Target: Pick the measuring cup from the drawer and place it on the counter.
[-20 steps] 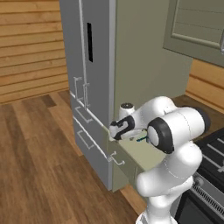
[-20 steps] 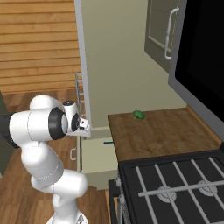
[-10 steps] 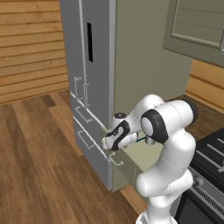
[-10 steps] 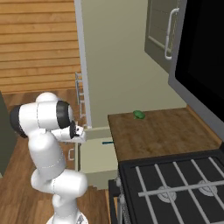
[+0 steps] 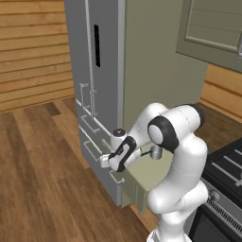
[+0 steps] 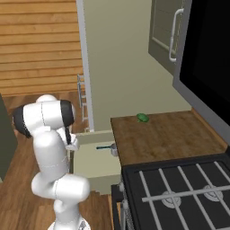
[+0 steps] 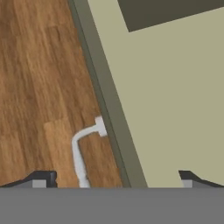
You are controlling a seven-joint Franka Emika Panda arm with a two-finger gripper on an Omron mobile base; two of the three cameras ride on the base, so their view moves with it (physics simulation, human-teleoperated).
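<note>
We find the fingers (image 7: 114, 177) spread wide and holding nothing; in the hand view one dark tip stands over the wood floor (image 7: 39, 87) and the other over the pale inside of the drawer (image 7: 175, 96). Between them run the drawer's front edge and its small silver bar handle (image 7: 83, 151).

In the left base view the hand hangs over the front of the open drawer (image 5: 156, 172), just ahead of the grey fridge (image 5: 94, 71). The measuring cup (image 5: 155, 151) lies inside the drawer, behind the hand and apart from it, its teal handle pointing toward the hand.

In the right base view the arm stands left of the drawer (image 6: 96, 159). The measuring cup (image 6: 113, 148) sits at the drawer's right side, close against the edge of the table (image 6: 170, 134). A small green piece (image 6: 143, 117) rests on the table near the wall. The black stove top (image 6: 179, 188) adjoins the table at the near side.
</note>
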